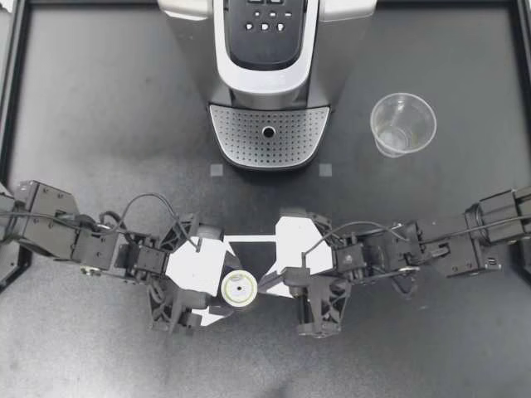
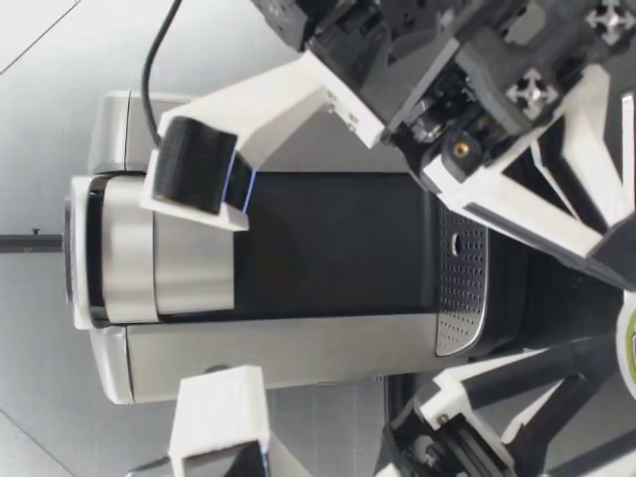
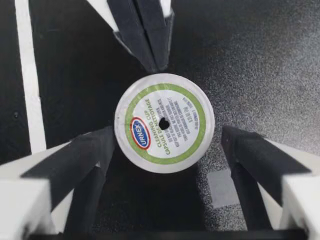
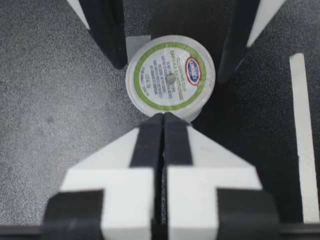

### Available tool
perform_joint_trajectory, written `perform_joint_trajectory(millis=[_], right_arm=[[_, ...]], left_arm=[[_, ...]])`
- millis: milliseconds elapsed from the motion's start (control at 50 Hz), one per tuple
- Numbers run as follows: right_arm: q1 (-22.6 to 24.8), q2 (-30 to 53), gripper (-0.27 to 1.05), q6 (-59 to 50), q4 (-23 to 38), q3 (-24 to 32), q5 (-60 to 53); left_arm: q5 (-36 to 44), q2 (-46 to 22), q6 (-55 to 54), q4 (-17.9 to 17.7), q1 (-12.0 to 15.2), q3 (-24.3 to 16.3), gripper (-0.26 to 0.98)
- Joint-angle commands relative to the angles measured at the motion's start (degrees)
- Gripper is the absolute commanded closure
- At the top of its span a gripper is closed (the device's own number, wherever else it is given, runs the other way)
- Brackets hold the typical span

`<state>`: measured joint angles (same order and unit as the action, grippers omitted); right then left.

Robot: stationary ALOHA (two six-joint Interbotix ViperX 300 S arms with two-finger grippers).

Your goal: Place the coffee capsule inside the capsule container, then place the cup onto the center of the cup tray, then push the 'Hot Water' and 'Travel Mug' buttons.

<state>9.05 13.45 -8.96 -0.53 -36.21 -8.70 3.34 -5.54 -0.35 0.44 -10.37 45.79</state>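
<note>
The capsule (image 3: 164,122) sits on the surface (image 3: 270,60) between my left tool's (image 3: 168,139) spread fingers; my right tool's (image 3: 152,57) closed tips touch its rim on the right arm's side.

The table (image 1: 99,108) is a dark, finely speckled sheet, bordered at the back and on both sides by a black frame rail (image 1: 15,75). A strip of white tape (image 1: 249,240) lies near its middle, and two small grey squares (image 1: 216,170) are marked farther back. In the low view a pale grey wall (image 2: 50,50), crossed by thin seams, stands behind the table in even light.
</note>
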Motion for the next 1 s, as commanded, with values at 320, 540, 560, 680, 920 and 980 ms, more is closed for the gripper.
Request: perform_joint_trajectory(millis=[320, 540, 560, 680, 920, 980], right_arm=[[0.26, -0.44, 0.71, 0.09, 0.09, 1.58, -0.53], [0.26, -0.53, 0.71, 0.09, 0.09, 1.58, -0.53], [0.26, -0.53, 0.70, 0.09, 0.09, 1.49, -0.53], [0.26, -0.44, 0.71, 0.09, 0.09, 1.58, -0.53], [0.26, -0.53, 0.71, 0.09, 0.09, 1.49, -0.53], [0.26, -0.70, 0.71, 0.00, 0.09, 1.58, -0.53]], left_arm=[[0.53, -0.70, 0.09, 0.09, -0.09, -2.72, -0.04], [0.53, -1.23, 0.18, 0.09, -0.09, -3.43, -0.03], [0.53, -1.23, 0.18, 0.09, -0.09, -3.43, -0.02], [0.53, -1.23, 0.26, 0.18, -0.09, -3.69, 0.05], [0.26, -1.23, 0.18, 0.09, -0.09, -3.78, 0.24], [0.18, -1.14, 0.00, 0.09, -0.09, -3.78, 0.26]])
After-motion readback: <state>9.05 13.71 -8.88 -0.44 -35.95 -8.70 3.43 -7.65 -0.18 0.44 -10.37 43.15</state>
